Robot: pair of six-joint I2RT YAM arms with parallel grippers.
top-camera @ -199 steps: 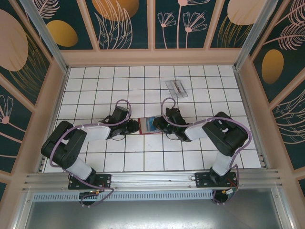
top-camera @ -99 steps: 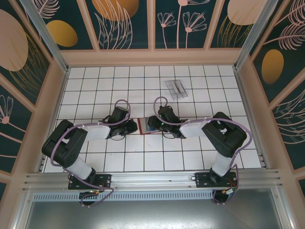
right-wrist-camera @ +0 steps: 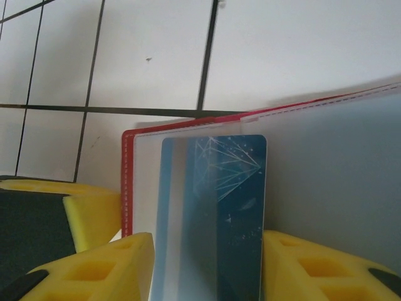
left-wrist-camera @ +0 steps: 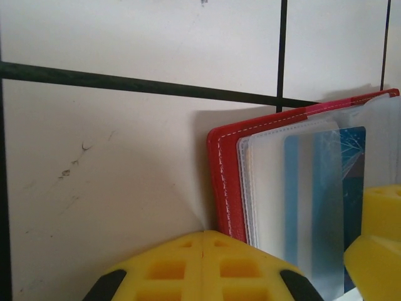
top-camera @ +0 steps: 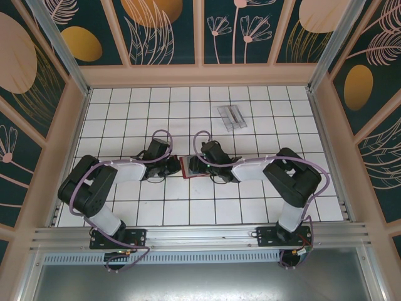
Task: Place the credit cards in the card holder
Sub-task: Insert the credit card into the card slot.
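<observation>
Change: your right gripper [right-wrist-camera: 207,251], opening around the teal-blue plastic card [right-wrist-camera: 213,200], advanced onto the red folding wallet [right-wrist-camera: 128,182].
Left gripper [top-camera: 175,167]: beside the wallet; closed.
Meaning: insertion was underway.

**Left wrist cam: wallet corner right up against the fingers**

Most of it is white tiled table [left-wrist-camera: 113,157] with dark grout lines and a few scuffs. The red wallet [left-wrist-camera: 227,182] lies open on the right. You can see its white stitching, and its near edge runs down behind the left gripper [left-wrist-camera: 203,241]. The two yellow fingers [left-wrist-camera: 169,266] meet at a seam in the bottom middle. A frosted sleeve [left-wrist-camera: 266,188] sits on the red cover, and a blue card [left-wrist-camera: 326,200] shows through it. A second yellow block [left-wrist-camera: 379,232] pokes in at the lower right, over the card. Can't tell what it belongs to.
</observation>
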